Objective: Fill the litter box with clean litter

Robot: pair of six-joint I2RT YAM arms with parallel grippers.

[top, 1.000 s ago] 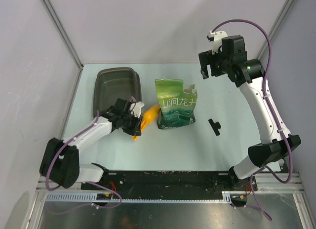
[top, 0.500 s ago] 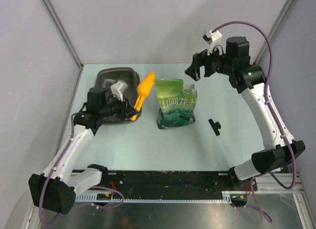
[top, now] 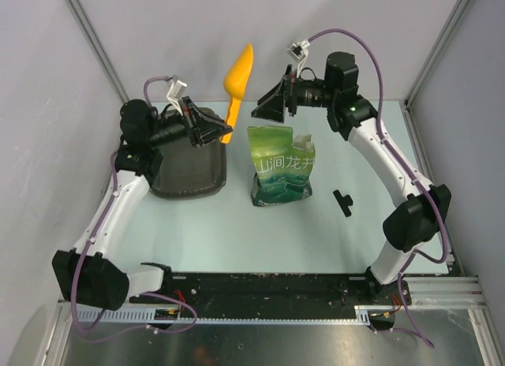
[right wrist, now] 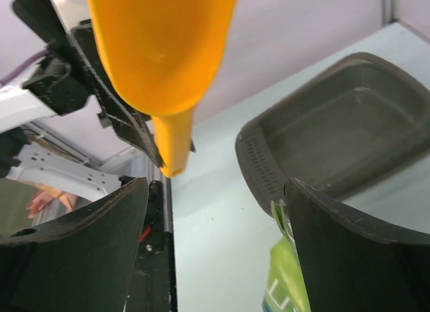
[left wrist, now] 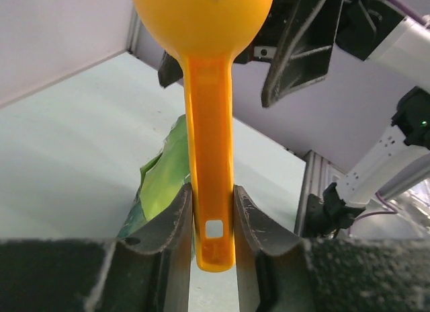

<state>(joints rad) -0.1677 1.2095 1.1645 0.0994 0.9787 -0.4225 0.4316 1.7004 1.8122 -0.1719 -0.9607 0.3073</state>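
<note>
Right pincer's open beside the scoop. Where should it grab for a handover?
I'd take the scoop by its bare handle, between bowl and left pincer, right pincer closing from its own side. The left holds only the tail end; the strip is flat, narrow.

The litter box (top: 192, 167), a shallow dark brown-grey tray with rounded corners and a raised rim, is sitting flat and open side up just left of the green pouch (top: 282, 170), not touching it, its dark floor showing

Glossy plastic scoop (top: 237, 78); matt litter box (top: 189, 167).
</note>
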